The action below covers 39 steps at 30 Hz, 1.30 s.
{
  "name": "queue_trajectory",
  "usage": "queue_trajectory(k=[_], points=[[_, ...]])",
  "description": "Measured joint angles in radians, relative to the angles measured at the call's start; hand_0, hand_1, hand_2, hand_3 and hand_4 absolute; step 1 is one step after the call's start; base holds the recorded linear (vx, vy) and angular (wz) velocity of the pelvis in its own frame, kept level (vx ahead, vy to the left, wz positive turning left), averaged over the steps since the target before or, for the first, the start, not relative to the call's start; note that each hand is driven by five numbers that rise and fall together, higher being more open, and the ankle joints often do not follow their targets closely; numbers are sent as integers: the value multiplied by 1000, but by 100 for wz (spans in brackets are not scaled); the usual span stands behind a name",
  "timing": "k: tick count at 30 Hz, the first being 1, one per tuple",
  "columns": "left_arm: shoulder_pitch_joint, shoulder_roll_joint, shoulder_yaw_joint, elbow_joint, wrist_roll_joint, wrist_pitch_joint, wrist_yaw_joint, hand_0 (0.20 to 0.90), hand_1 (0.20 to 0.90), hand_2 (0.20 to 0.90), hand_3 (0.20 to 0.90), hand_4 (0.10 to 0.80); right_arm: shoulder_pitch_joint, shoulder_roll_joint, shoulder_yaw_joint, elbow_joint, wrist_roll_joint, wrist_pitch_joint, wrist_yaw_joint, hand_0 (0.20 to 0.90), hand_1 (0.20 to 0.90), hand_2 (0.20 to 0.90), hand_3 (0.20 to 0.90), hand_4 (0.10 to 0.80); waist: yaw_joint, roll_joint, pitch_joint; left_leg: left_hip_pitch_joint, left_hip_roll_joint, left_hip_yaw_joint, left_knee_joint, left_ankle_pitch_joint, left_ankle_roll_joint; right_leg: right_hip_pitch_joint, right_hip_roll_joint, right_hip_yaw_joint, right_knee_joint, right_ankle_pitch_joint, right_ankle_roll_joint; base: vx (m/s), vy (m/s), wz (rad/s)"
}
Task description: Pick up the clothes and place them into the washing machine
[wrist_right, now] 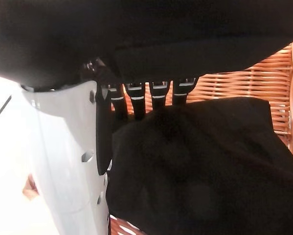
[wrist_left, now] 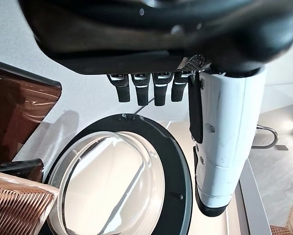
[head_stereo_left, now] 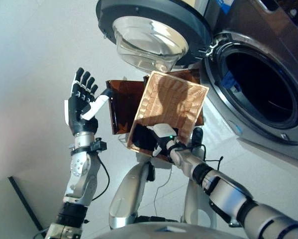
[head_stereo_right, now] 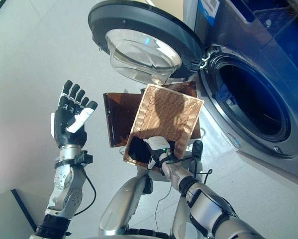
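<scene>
A black garment [head_stereo_left: 140, 141] lies bunched in the near end of a woven wicker basket [head_stereo_left: 174, 102] that stands on brown translucent plastic in front of the washing machine [head_stereo_left: 283, 45]. My right hand [head_stereo_left: 161, 135] is down inside the basket against this cloth; its wrist view shows the black garment [wrist_right: 200, 166] filling the space past the hand [wrist_right: 63, 161]. The machine's drum opening [head_stereo_left: 260, 89] is dark, and its round glass door [head_stereo_left: 149, 35] is swung wide to the left. My left hand [head_stereo_left: 80, 107] is raised left of the basket, open and holding nothing.
A brown translucent plastic panel [head_stereo_left: 121, 107] lies under and to the left of the basket. The open door hangs just beyond the basket's far edge. Pale floor spreads out on the left.
</scene>
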Motion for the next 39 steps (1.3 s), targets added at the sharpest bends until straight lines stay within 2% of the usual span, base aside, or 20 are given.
queue_trajectory(k=[20,29,36,39], points=[[-1,0,0,-2,0,0,29,900,900,900,900,800,-15,0,26,11,-60,6,-27,200,200,200,200,300,0,0,7,-6,0,-2,0,1,-1,-5,0,0,0,0,0,0,0,0],[-2,0,0,-6,1,0,30,900,900,900,900,800,-19,-1,-40,11,-64,11,-62,200,200,200,200,300,1,0,7,-5,0,-1,1,1,-1,-4,0,0,0,0,0,0,0,0],[-5,0,0,-6,1,0,40,900,900,900,900,800,-4,-16,-110,-52,70,5,-76,200,200,200,200,300,-1,0,7,2,0,4,0,1,-1,-1,1,4,2,0,0,3,2,0],[-8,0,1,-6,1,0,49,900,900,900,900,800,25,-26,-176,-136,223,-4,-92,200,200,200,200,300,-3,0,7,5,0,9,0,1,-1,-1,2,12,4,1,0,20,8,-4]])
